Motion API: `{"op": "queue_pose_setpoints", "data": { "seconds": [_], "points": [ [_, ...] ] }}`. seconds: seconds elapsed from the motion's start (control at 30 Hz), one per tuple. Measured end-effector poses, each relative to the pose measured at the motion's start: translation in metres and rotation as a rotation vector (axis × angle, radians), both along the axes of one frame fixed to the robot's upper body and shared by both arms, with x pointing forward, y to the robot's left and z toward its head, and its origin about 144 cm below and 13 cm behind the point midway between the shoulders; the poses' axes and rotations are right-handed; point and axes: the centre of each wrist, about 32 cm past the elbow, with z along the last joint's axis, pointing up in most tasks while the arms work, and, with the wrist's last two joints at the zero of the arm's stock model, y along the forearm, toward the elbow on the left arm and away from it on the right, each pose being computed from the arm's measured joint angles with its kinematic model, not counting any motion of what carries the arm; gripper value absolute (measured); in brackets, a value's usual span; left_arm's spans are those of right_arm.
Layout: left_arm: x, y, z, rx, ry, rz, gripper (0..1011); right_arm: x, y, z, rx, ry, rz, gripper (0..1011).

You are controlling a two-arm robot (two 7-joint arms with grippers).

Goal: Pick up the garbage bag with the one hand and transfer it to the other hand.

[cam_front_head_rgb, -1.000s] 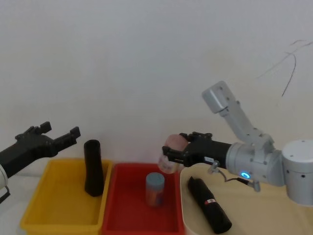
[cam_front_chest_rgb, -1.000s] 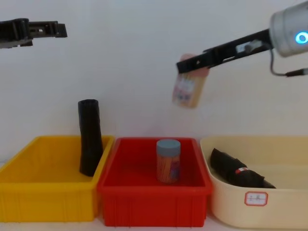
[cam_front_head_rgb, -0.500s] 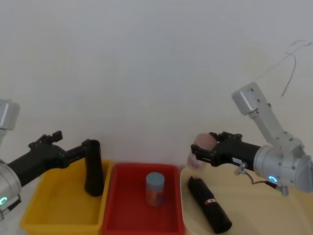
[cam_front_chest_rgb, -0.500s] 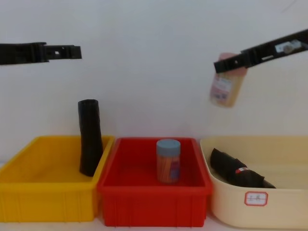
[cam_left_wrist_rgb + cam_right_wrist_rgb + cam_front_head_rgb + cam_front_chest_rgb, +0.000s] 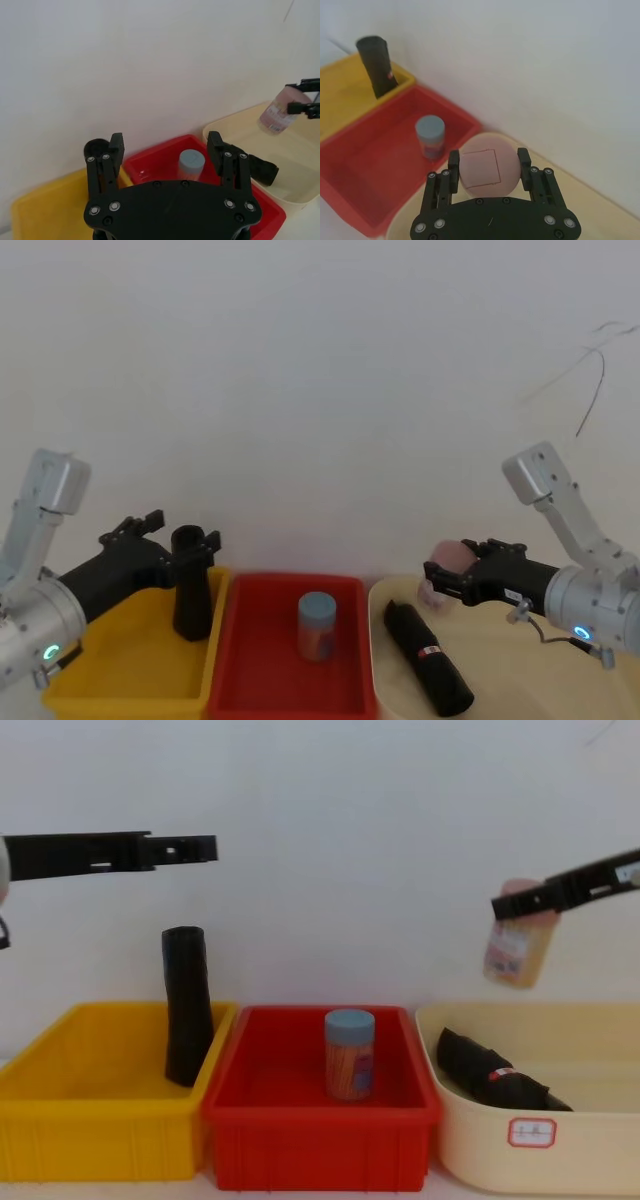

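Observation:
A black garbage bag roll (image 5: 190, 590) stands upright in the yellow bin (image 5: 100, 1140); the right wrist view shows a red sticker on the roll (image 5: 376, 70). My green-ringed left gripper (image 5: 200, 848) hangs open well above the roll's top (image 5: 95, 147), not touching it. A second black roll (image 5: 490, 1080) with a red-and-white sticker lies in the beige tub (image 5: 600, 1150). Above that tub, my blue-ringed right gripper (image 5: 445, 575) is shut on a pink-lidded jar (image 5: 517, 952).
A red bin (image 5: 320, 1145) between the yellow bin and the beige tub holds a blue-lidded jar (image 5: 349, 1055). The three containers stand side by side against a plain white wall.
My right gripper has carried the pink-lidded jar to the right and down, from over the red bin to over the beige tub. My left gripper has moved right to above the upright roll.

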Motion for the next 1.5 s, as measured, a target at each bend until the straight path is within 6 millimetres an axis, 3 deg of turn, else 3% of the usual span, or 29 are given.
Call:
{"op": "queue_pose_setpoints", "data": {
  "seconds": [0.73,1.13,1.5],
  "points": [
    [0.008,-0.018,-0.005,-0.001,-0.005,-0.044,1002,0.013,-0.030,-0.051,-0.019,0.134,-0.105,676],
    [0.009,-0.020,-0.006,-0.001,-0.006,-0.050,1002,0.015,-0.036,-0.061,-0.026,0.160,-0.126,990],
    [0.009,-0.021,-0.006,-0.001,-0.007,-0.052,1002,0.014,-0.037,-0.064,-0.018,0.153,-0.129,1000]
  ]
}}
